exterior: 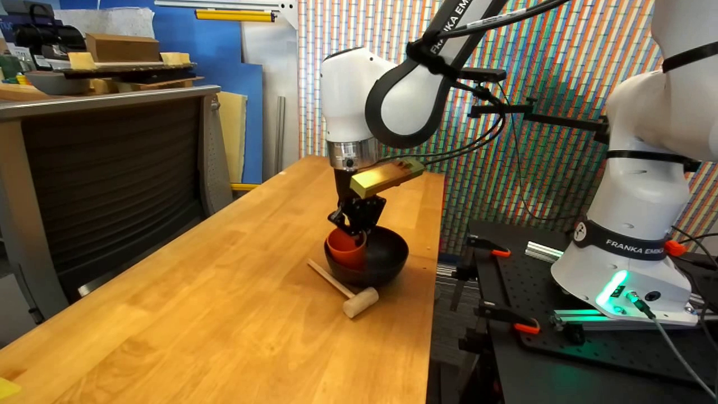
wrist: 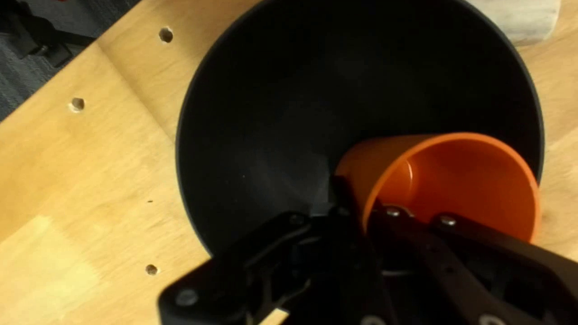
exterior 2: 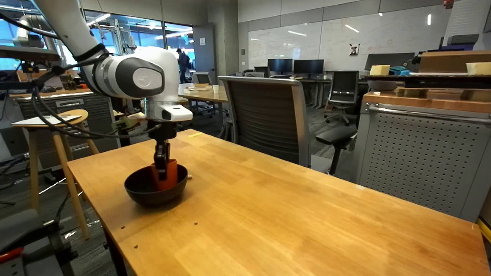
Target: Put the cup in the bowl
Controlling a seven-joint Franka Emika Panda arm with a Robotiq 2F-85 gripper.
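The orange-red cup (exterior: 346, 256) is inside the black bowl (exterior: 391, 258), against one side of it. Its rim stands above the bowl's rim in an exterior view, where the cup (exterior 2: 172, 177) and bowl (exterior 2: 153, 198) also show. In the wrist view the cup (wrist: 478, 180) is open side up and off-centre in the bowl (wrist: 271, 113). My gripper (wrist: 361, 212) is shut on the cup's wall, one finger inside and one outside. The gripper also shows pointing down into the bowl in both exterior views (exterior: 359, 237) (exterior 2: 162, 174). The cup's base is hidden.
A pale wooden mallet (exterior: 360, 303) lies on the table (exterior: 269, 314) close beside the bowl. Its head (wrist: 519, 20) shows at the top of the wrist view. The table's edge runs near the bowl. An office chair (exterior 2: 264, 119) stands along the table's long side.
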